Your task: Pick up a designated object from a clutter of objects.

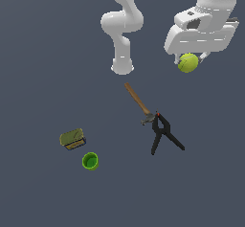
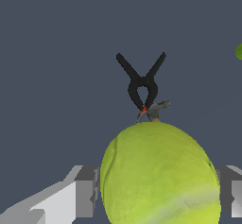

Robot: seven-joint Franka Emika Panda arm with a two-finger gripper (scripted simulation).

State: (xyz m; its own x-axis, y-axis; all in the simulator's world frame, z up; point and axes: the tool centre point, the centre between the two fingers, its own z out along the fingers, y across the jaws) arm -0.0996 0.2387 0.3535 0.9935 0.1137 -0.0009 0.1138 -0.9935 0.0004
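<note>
The yellow-green ball (image 1: 188,62) hangs under the white hand at the exterior view's upper right, well above the floor. My gripper (image 1: 190,58) is shut on it, with only small finger parts showing on either side. In the wrist view the ball (image 2: 160,176) fills the space between the two grey fingers (image 2: 87,192), and the gripper (image 2: 160,194) is shut on its sides. The rest of the clutter lies below on the dark floor.
A wooden-handled hammer (image 1: 138,101) lies with its head touching a black A-shaped clamp (image 1: 162,134). In the wrist view the clamp (image 2: 142,83) is beyond the ball. At the exterior view's lower left are an olive box (image 1: 72,138) and a green cup (image 1: 90,161). The arm's base (image 1: 122,65) stands behind the hammer.
</note>
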